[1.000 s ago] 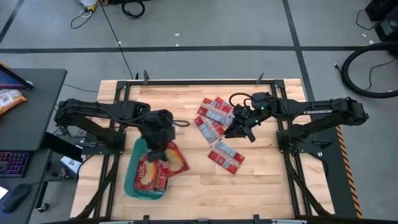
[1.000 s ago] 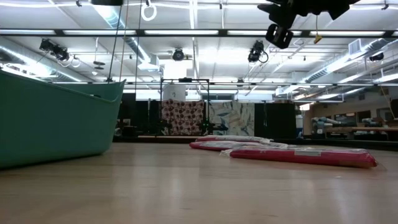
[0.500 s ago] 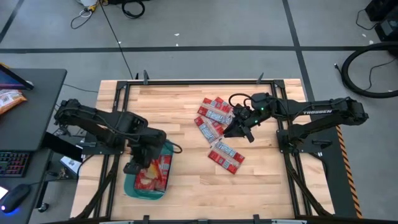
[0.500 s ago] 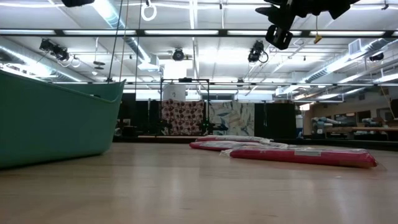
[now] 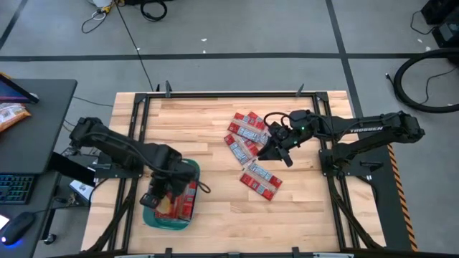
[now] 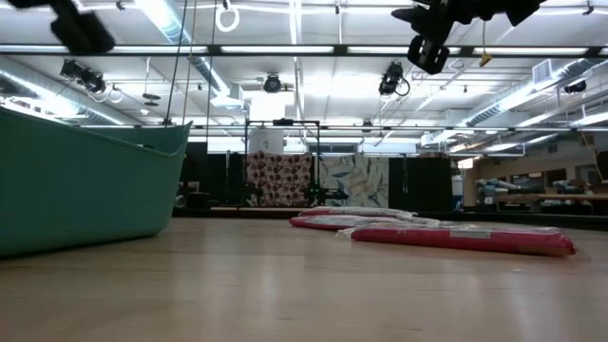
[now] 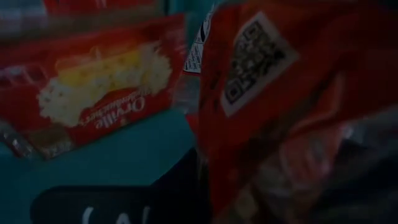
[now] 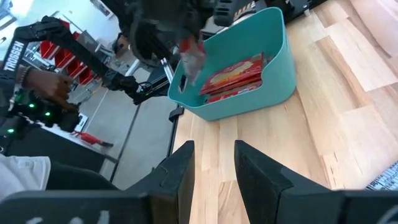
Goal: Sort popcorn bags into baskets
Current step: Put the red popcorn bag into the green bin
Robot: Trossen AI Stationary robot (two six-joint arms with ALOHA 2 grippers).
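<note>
The teal basket [image 5: 172, 226] stands at the table's near left, with red popcorn bags [image 8: 233, 74] lying flat inside it. My left gripper [image 5: 165, 193] hangs over the basket, shut on a crumpled red popcorn bag [image 7: 267, 74]. One bag with a popcorn picture [image 7: 106, 87] lies below it on the basket floor. Several flat red bags [image 5: 247, 136] lie on the wood at centre right. My right gripper [image 8: 214, 168] hovers open above them and holds nothing. My left gripper holds the crumpled bag from above, its fingers slanting down into the basket. The bag [image 8: 191, 59] hangs below the gripper, clear of the basket's rim. The bag itself fills the wrist view and hides which part the fingers have.
Bare wood lies between the basket's wall [image 6: 85, 180] and the loose bags [image 6: 465, 237]. Another loose bag [image 5: 259, 179] lies nearer the front edge. A person's hand [image 8: 46, 87] shows beyond the table's near edge.
My left gripper has gone toward the table's near edge and down over the basket, rolling its wrist. The bag it carries, which hung over the basket's right rim, now hangs within the basket's outline.
</note>
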